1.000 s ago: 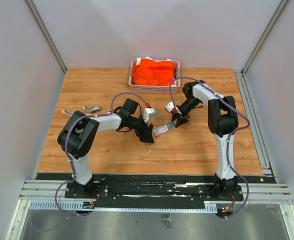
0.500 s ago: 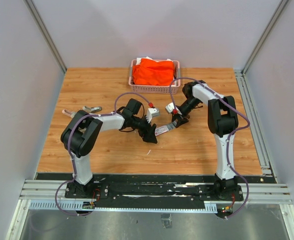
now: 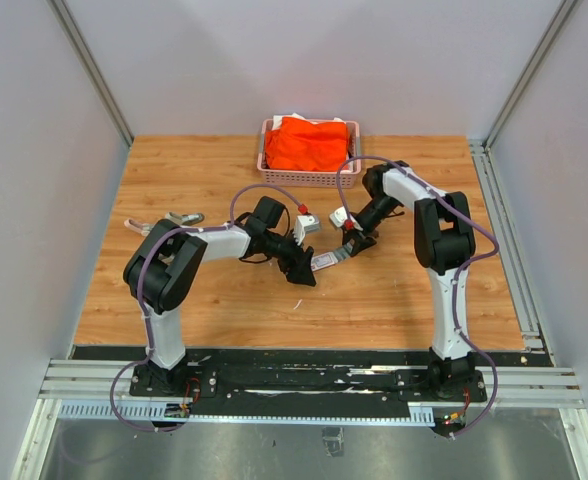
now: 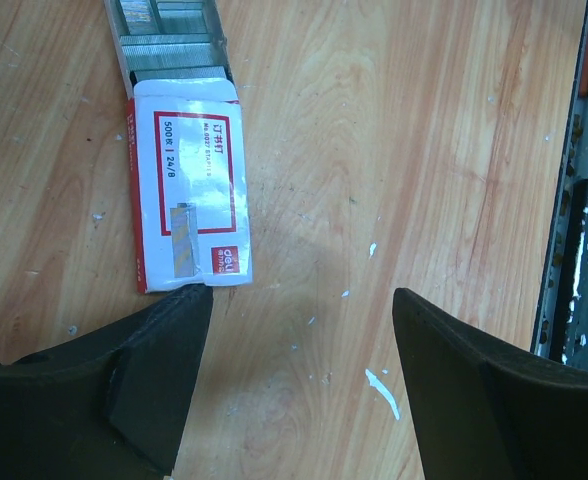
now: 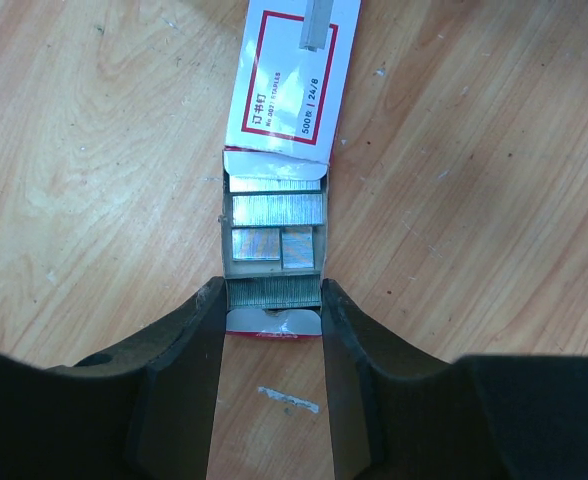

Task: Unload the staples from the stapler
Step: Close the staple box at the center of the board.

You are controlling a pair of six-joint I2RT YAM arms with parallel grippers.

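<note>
A white staple box with a red label [image 3: 324, 260] lies mid-table, its sleeve [image 4: 187, 185] pulled partway off the inner tray [image 5: 274, 255]. Silvery staples [image 5: 277, 208] fill the tray in strips, and its far end with more staples [image 4: 174, 60] shows in the left wrist view. My right gripper [image 5: 271, 305] is shut on the tray's near end, one finger on each side wall. My left gripper [image 4: 302, 310] stands open over bare wood, its left finger [image 4: 164, 350] just at the sleeve's corner. The stapler [image 3: 184, 217], small and grey, lies at the left, apart from both grippers.
A pink basket [image 3: 274, 175] holding orange cloth [image 3: 309, 145] stands at the back centre. Thin pale slivers [image 5: 287, 399] lie on the wood near the box. The black front rail [image 4: 574, 200] runs along the table's near edge.
My left arm has edged slightly right, keeping its open gripper at the sleeve end of the box. The right gripper and the box have barely moved.
</note>
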